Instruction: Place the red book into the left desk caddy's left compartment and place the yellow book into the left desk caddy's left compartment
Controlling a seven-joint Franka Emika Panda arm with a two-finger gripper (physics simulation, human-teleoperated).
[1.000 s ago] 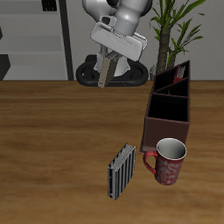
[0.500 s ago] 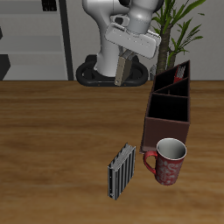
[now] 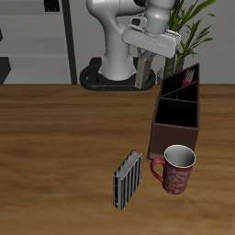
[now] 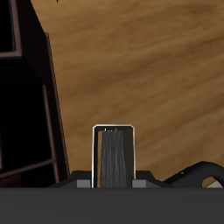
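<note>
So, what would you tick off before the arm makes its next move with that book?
1. Dull tan book gripped in the pincer: ok.
2. Dark red hardcover book inside the long maroon open-top caddy, back compartment: ok.
3. Tan book above that compartment: not ok; the wrist view shows bare wooden table under it.
4. Room beside the red book: cannot tell.
5. Red patterned mug and black-and-white striped book away from the pincer: ok, both near the table's front edge.
</note>
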